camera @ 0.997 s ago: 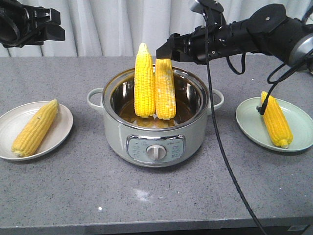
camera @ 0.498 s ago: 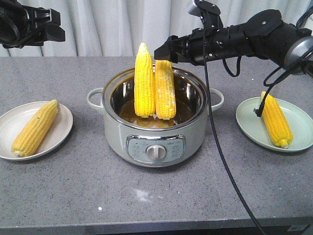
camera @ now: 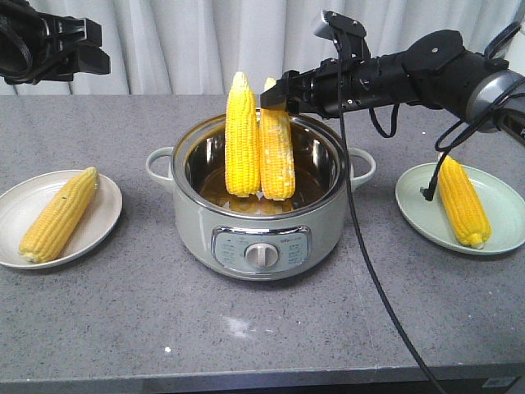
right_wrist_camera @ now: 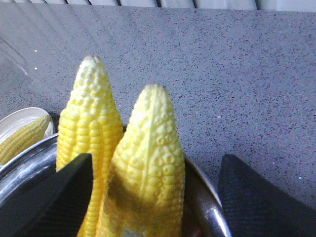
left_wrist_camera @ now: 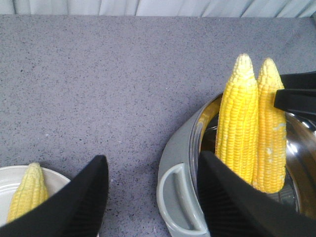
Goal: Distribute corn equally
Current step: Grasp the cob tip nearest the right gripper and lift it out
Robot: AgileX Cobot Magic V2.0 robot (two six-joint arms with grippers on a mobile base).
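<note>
Two corn cobs stand upright in the grey-green electric pot [camera: 261, 238]: a taller left cob [camera: 242, 135] and a right cob [camera: 277, 156]. My right gripper [camera: 275, 92] is open, its fingers straddling the right cob's tip [right_wrist_camera: 148, 158] without touching it. A third cob [camera: 57, 215] lies on the white plate [camera: 16, 209] at left, a fourth cob [camera: 461, 201] on the pale green plate [camera: 500, 209] at right. My left gripper [left_wrist_camera: 150, 197] hangs open high at the back left, above the table beside the pot's left handle [left_wrist_camera: 177, 197].
The right arm's black cable [camera: 361, 230] drapes across the pot's right side down to the table's front edge. A pale curtain hangs behind the grey speckled table [camera: 123, 320].
My right gripper has lowered a little over the pot, so its open fingers now sit around the tip of the right cob. The left arm and all cobs have stayed put.
</note>
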